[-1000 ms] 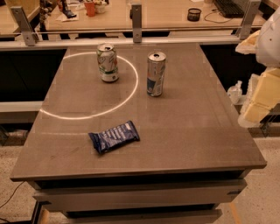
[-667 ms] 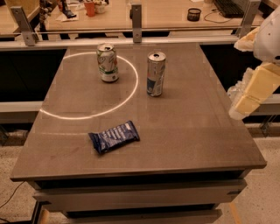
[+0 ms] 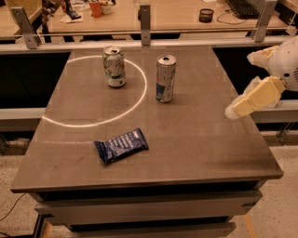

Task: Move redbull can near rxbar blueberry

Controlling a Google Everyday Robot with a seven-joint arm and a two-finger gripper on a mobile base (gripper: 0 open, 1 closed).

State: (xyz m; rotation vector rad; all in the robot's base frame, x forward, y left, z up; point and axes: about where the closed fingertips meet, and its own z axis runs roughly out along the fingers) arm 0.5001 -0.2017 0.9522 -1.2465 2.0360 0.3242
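The redbull can (image 3: 165, 78) is a tall slim silver can with blue panels. It stands upright on the brown table (image 3: 205, 148), right of centre toward the back. The rxbar blueberry (image 3: 121, 145) is a flat dark blue wrapper lying at the front, left of centre, well apart from the can. My gripper (image 3: 247, 101) is cream-coloured and hangs above the table's right edge, to the right of the redbull can and a little nearer the front. It touches nothing.
A shorter white-and-green can (image 3: 114, 66) stands at the back left, inside a bright ring of light (image 3: 139, 95) on the tabletop. A rail with metal posts (image 3: 144, 17) runs behind the table. A cluttered desk (image 3: 205, 14) lies beyond it.
My gripper has moved left and slightly down, from beyond the table's right side to over its right edge. Both cans and the bar have not moved.
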